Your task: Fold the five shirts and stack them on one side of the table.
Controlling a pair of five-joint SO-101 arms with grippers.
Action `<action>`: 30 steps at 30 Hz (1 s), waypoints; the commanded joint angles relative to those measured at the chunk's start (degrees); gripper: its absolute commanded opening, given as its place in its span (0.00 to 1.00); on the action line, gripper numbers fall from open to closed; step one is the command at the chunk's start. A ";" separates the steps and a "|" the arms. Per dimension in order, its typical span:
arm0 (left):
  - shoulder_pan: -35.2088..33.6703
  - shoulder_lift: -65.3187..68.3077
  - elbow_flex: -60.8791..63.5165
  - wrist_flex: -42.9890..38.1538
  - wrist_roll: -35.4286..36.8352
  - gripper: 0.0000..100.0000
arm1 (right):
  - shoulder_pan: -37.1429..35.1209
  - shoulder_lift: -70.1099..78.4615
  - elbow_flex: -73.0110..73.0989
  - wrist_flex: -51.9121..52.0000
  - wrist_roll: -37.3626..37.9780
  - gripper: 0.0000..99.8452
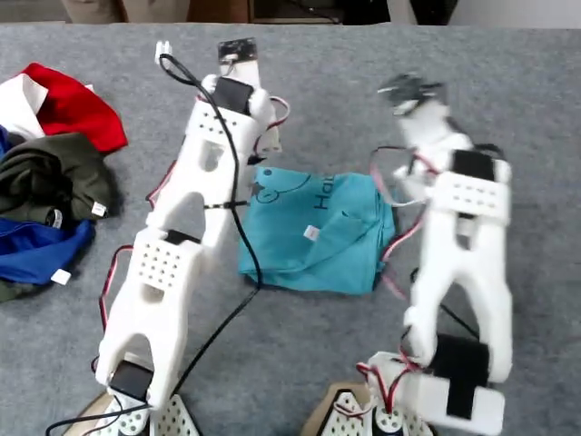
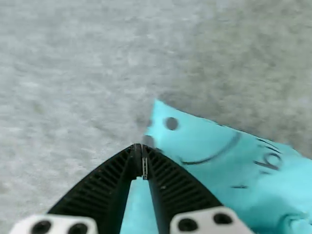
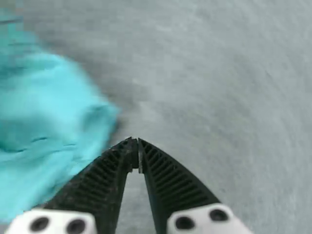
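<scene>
Closed, the left pincer (image 2: 142, 168) is held at a corner of the teal shirt (image 2: 219, 165). The right pincer (image 3: 136, 156), also closed, is seen beside it.

A teal shirt (image 1: 313, 232) lies between the left arm (image 1: 195, 182) and right arm (image 1: 463, 236), other shirts (image 1: 45, 191) piled well apart.

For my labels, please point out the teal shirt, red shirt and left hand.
teal shirt (image 1: 309, 232), high view, middle of the cloth.
red shirt (image 1: 74, 111), high view, its middle.
left hand (image 2: 142, 148), left wrist view, between fingertips.
</scene>
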 commanded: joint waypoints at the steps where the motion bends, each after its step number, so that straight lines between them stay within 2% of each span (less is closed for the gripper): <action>1: -5.27 -2.68 -2.46 1.49 -1.32 0.02 | -7.96 -3.03 -3.38 4.75 3.60 0.01; 5: -8.44 -8.92 4.04 1.58 -3.87 0.02 | -13.05 2.07 -7.08 7.65 2.64 0.01; 14: -8.79 -27.74 29.98 1.41 -12.92 0.02 | -17.27 19.65 -24.48 17.32 -0.70 0.01; 20: -8.79 -32.40 39.91 -0.18 -16.44 0.02 | -16.92 24.66 -23.60 17.05 -1.93 0.01; 30: -9.49 -32.75 46.42 -3.96 -18.46 0.02 | -16.75 23.87 -12.18 17.05 -1.58 0.01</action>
